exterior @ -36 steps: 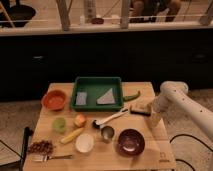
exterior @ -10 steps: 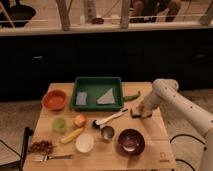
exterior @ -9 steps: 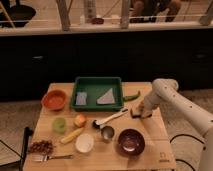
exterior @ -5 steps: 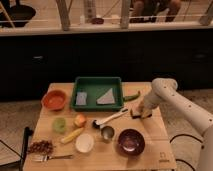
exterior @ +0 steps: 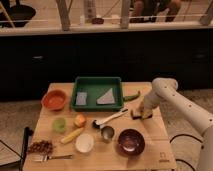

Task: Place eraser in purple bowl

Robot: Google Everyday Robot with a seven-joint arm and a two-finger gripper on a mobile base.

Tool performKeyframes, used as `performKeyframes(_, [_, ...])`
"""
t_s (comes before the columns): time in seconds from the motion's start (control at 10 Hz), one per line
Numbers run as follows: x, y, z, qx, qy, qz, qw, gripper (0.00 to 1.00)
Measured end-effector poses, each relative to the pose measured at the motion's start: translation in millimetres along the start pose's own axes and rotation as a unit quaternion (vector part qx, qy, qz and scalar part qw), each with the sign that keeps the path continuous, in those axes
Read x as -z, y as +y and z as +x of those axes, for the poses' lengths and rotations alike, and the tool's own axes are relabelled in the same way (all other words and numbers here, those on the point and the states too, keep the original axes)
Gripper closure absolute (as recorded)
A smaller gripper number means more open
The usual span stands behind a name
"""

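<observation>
Eraser (exterior: 138,114) under gripper (exterior: 141,111); purple bowl (exterior: 131,141) near steel cup (exterior: 107,133).

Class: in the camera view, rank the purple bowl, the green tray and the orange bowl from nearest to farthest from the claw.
The claw is at the table's right side.
1. Purple bowl, front, just below it.
2. Green tray, back centre.
3. Orange bowl, far left.

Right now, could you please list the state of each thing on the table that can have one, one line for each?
Gripper: low over the table's right side, at the eraser.
Tan flat eraser: on the table, not in any bowl.
Dark purple round bowl: upright, empty.
Green rectangular tray: holds a grey rectangular pad and a grey triangular piece.
Orange bowl: upright, looks empty.
Steel cup: upright.
</observation>
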Motion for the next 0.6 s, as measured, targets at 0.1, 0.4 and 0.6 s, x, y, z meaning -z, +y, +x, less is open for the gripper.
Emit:
performKeyframes(0.1, [0.1,0.0,0.5,0.0,-0.001,0.0,1.0,1.0])
performKeyframes(0.4, [2.8,-2.5,1.5,0.0,-0.003,0.003,1.0,1.0])
performKeyframes(0.6, [4.5,-4.3,2.5,-0.001,-0.005,0.005,1.0,1.0])
